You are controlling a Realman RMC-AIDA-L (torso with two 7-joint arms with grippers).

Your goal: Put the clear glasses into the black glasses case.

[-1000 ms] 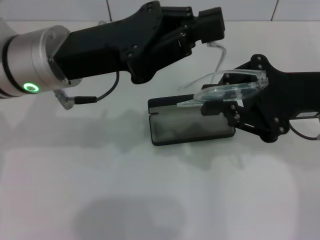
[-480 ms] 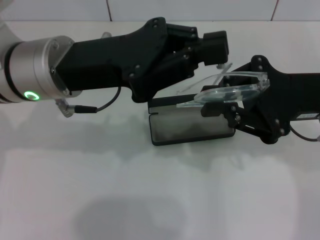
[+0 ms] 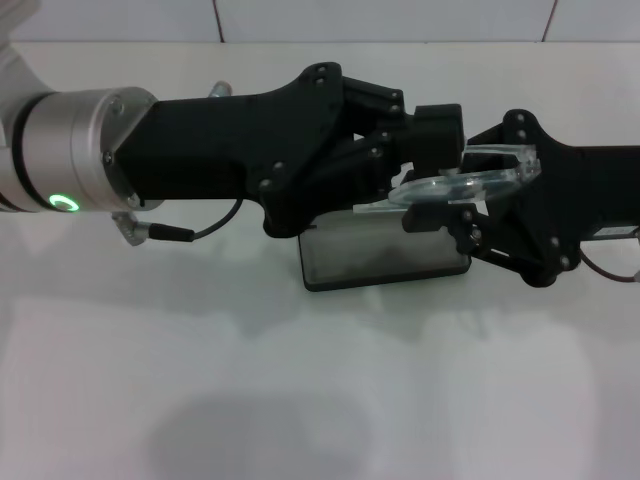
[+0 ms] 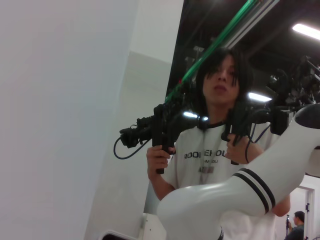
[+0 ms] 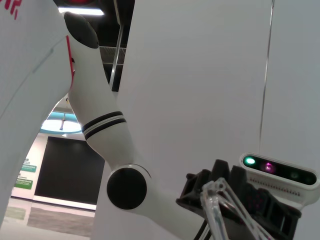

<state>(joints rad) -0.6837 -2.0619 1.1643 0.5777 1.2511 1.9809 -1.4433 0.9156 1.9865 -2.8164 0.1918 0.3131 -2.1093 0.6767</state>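
Observation:
The black glasses case lies open on the white table, grey lining up; its lid is mostly hidden under my left arm. My right gripper comes in from the right and is shut on the clear glasses, holding them high above the case's far right corner. My left gripper reaches across from the left and sits right against the far side of the glasses, covering one of their arms. In the right wrist view a clear glasses arm shows in front of the black left gripper body.
A white tiled wall borders the far edge of the table. A cable and connector hang under the left arm. A person holding hand-held controllers stands in the left wrist view.
My left gripper has moved nearer and to the right, down over the case's lid and against the glasses, hiding the raised clear arm. The right gripper and glasses have held still.

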